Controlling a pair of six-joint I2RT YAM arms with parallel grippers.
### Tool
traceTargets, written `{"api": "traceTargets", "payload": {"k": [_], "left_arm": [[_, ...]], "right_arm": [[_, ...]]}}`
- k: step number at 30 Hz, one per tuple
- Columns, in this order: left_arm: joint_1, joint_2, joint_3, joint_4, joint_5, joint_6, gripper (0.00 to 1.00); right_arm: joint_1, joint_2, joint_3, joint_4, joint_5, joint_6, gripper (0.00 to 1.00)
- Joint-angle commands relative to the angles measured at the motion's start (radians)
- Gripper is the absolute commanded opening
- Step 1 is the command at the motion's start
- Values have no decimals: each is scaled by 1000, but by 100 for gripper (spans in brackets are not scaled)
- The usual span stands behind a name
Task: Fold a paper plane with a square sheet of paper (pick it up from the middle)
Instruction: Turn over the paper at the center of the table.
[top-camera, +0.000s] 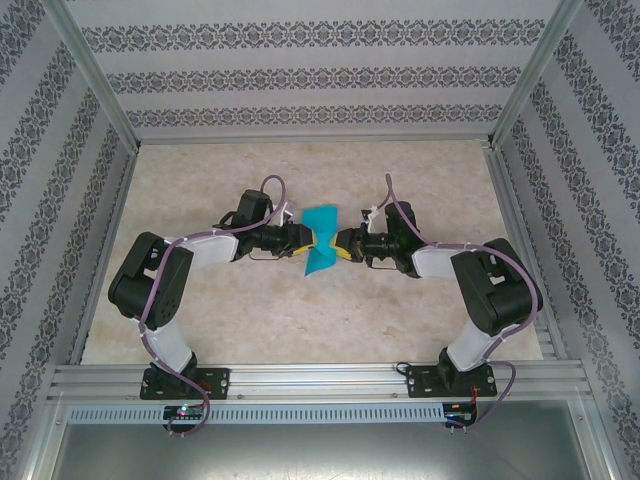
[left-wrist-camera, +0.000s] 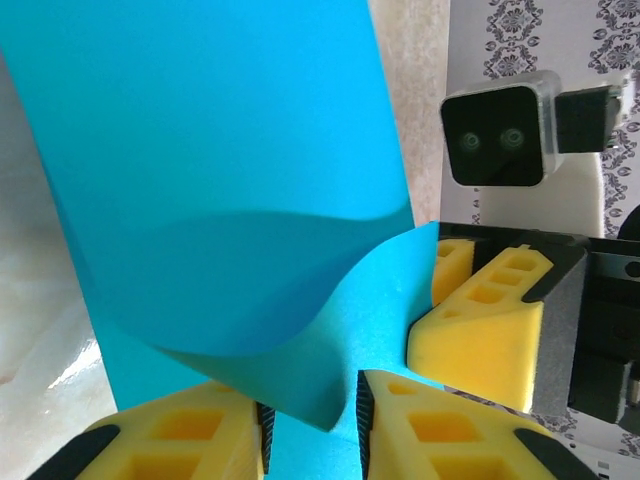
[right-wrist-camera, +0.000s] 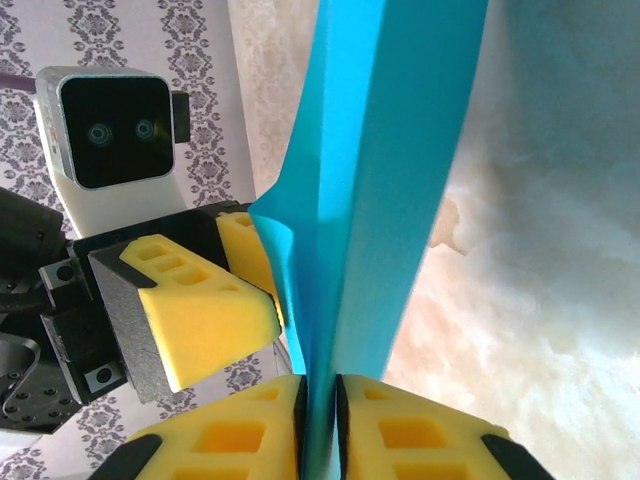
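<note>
The square sheet of paper (top-camera: 321, 222) is teal-blue and held off the table, pinched at its middle into a bow-tie shape between the two grippers. My left gripper (top-camera: 303, 243) meets it from the left. In the left wrist view its jaws (left-wrist-camera: 312, 400) stand a little apart, with a curled fold of the paper (left-wrist-camera: 220, 130) caught between the pads. My right gripper (top-camera: 343, 245) faces it from the right. In the right wrist view that gripper (right-wrist-camera: 320, 385) is closing on the paper's (right-wrist-camera: 390, 150) doubled edge. The paper plane is not formed.
The beige marbled table (top-camera: 300, 320) lies under the paper. Metal frame posts and patterned walls close in the sides and back. A metal rail (top-camera: 320, 380) at the near edge carries both arm bases. Each wrist camera sees the other gripper's yellow fingers (left-wrist-camera: 480, 335) (right-wrist-camera: 205, 320) close by.
</note>
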Motion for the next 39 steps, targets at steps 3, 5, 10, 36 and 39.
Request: {"api": "traceTargets", "payload": {"k": [3,5,10,36,39], "left_arm": [[-13,-31,37,-89,2,71,37],[-13,-40,58,-127,-8,91,41],[-4,-81,96,-200,-25,128,51],[144,-508,-174,-368,-75,159,77],[160,-564,-204,-407,-82,171,79]], "right_arm": [[-4,-78,83,-293,56,-218,9],[-2,-103,128,-464,114,-327,6],[-3,-169,237,-847,312,-559,0],[458,180,780,-1650,1334,-636,8],[504,247,844,-1645,1312,-631,13]]}}
